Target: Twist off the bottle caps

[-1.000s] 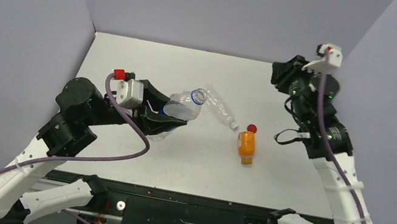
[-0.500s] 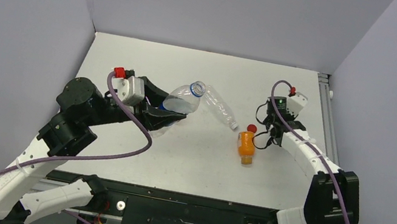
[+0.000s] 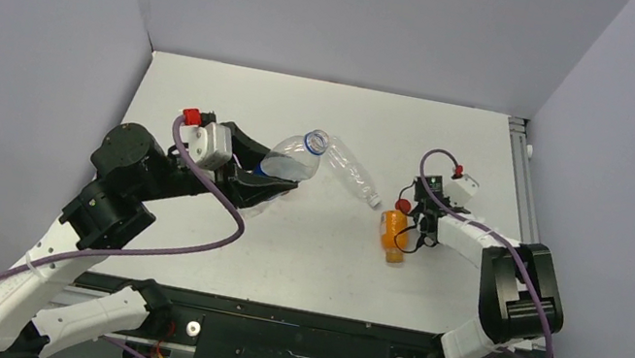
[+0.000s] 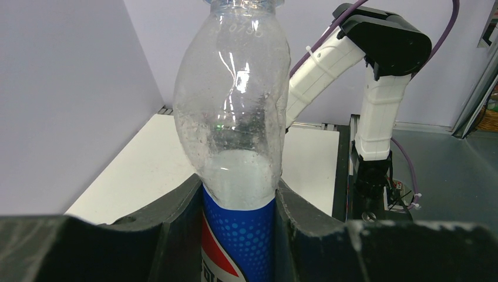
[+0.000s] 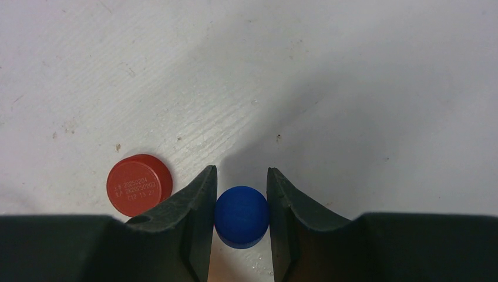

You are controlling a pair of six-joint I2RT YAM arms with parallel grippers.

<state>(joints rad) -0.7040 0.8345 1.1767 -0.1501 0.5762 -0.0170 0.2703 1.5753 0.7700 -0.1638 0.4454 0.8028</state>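
**Once uncapped, feels light and crushes easily**

Holds the Pepsi bottle (image 4: 235, 117) tilted above the surface (image 3: 281, 251) in the left gripper (image 4: 238, 200), jaws clamped on the label band. Looks empty, mouth open, walls thin, so best gripped low and gently. Pinches the blue cap (image 5: 241, 216) in the right gripper (image 5: 241, 176), jaws seemingly closed on its sides, down near the surface beside the red cap (image 5: 139, 184). Stiff, small, probably slippery.

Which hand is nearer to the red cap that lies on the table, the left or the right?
Right. The right hand, gripping a blue cap, is just beside the red cap. The left hand is far across the table, holding a bottle.
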